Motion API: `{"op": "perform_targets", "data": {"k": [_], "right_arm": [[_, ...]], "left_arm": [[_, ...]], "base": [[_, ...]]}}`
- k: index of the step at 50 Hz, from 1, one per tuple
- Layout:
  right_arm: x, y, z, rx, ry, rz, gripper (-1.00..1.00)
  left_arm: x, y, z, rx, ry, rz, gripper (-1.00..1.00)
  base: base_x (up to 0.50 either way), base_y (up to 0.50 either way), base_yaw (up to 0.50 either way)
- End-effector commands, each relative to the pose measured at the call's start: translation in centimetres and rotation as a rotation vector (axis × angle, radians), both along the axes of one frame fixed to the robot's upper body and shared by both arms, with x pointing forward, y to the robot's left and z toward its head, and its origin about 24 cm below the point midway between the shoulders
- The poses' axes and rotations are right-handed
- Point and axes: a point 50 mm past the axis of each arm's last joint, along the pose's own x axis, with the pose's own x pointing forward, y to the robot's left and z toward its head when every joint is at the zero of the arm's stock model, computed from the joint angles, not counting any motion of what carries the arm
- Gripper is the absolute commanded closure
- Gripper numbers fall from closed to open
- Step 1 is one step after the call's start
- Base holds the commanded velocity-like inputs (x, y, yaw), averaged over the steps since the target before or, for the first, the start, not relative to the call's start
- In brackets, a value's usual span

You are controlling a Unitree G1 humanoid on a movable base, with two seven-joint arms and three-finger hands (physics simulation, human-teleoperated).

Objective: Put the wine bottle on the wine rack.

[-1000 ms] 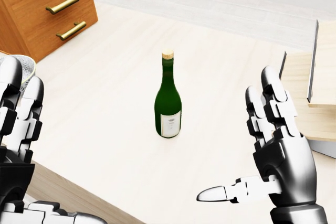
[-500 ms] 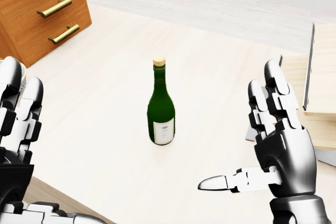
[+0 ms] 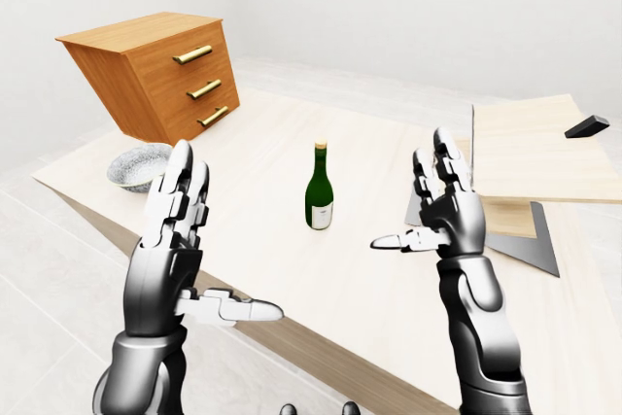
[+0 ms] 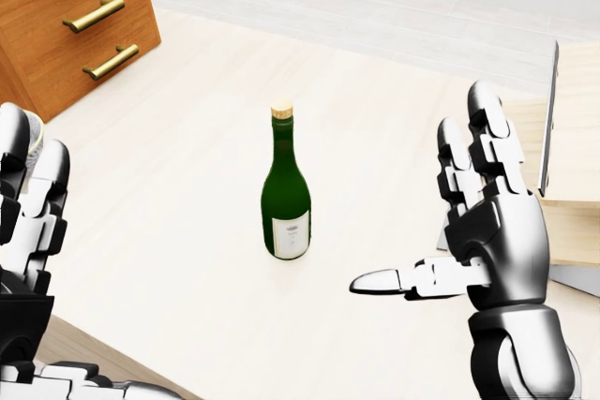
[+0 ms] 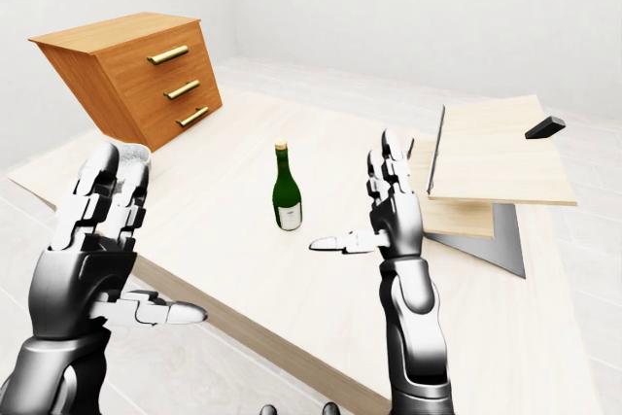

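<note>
The wine bottle [image 4: 286, 196] stands upright on the worktop [image 4: 187, 138], between both hands and touching neither. The right hand [image 4: 487, 231] and left hand [image 3: 175, 230] hold their fingers spread wide. The right hand is probably best brought in level to wrap the bottle's body. The rack [image 3: 525, 157] sits to the right; a drawer chest [image 3: 160, 70] and bowl [image 3: 141, 164] lie left, clear of the path.

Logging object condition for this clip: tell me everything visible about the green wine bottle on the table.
The dark green glass wine bottle stands upright on the pale wooden table, near the middle of the head view. It has a slender neck, a tan cork-coloured cap and a white label low on its body. It looks glossy and intact. Nothing touches it except the table; the right hand is open beside it, and the left hand is open and apart.
</note>
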Motion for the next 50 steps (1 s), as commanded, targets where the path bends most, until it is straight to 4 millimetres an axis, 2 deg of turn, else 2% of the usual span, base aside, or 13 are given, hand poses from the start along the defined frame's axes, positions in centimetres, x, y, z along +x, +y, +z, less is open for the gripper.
{"op": "perform_targets", "data": {"k": [1,24,38,45,50], "right_arm": [[1.6,0.6,0.0,0.028,0.015,0.008,-1.0],[5.7,2.2,0.6,0.019,0.05,0.008,-1.0],[6.8,2.7,1.6,0.055,0.038,-0.006,-1.0],[7.5,3.8,1.0,0.028,0.073,0.018,-1.0],[8.1,4.2,1.4,0.026,0.076,0.024,-1.0]], "left_arm": [[-0.2,0.4,0.4,-0.006,-0.019,0.011,-1.0],[-0.5,1.0,0.5,-0.007,-0.025,0.028,-1.0],[-0.5,1.1,0.5,-0.004,-0.025,0.032,-1.0],[-0.5,0.9,0.7,-0.003,-0.035,0.029,-1.0],[-0.5,1.0,0.6,-0.003,-0.03,0.031,-1.0]], "base": [[0.0,0.0,0.0],[0.0,0.0,0.0],[0.0,0.0,0.0],[0.0,0.0,0.0],[0.0,0.0,0.0]]}}
